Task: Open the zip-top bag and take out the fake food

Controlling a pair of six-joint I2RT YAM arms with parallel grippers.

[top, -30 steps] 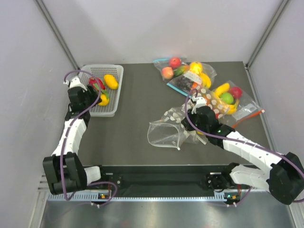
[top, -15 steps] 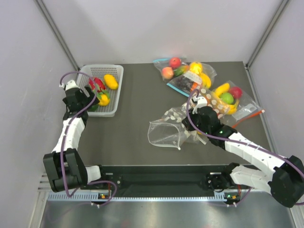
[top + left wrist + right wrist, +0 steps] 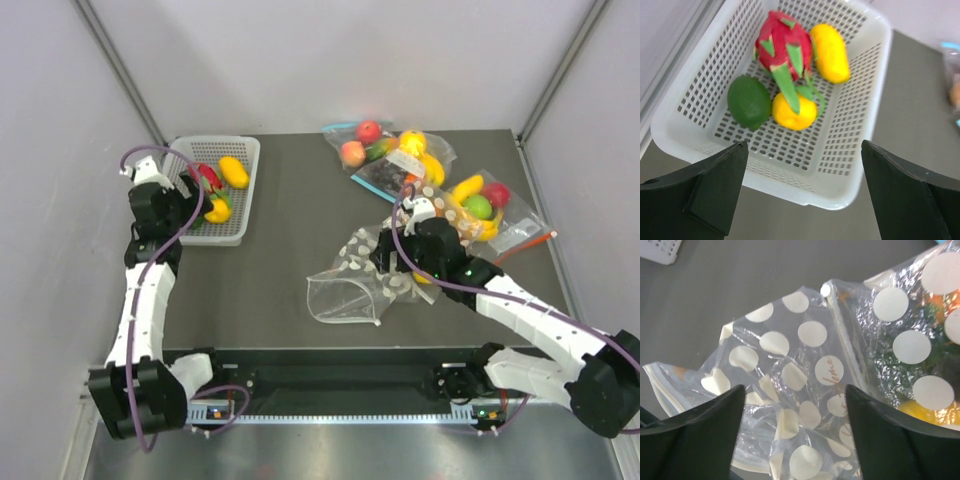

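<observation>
Gold script [image 3: 833, 373] on zip-top bag [image 3: 790, 390]: right-wrist only.

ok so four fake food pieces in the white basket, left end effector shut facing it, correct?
No, the left end effector is open, jaws spread wide, as the left wrist view shows. Four fake food pieces do sit in the white basket it faces.
</observation>
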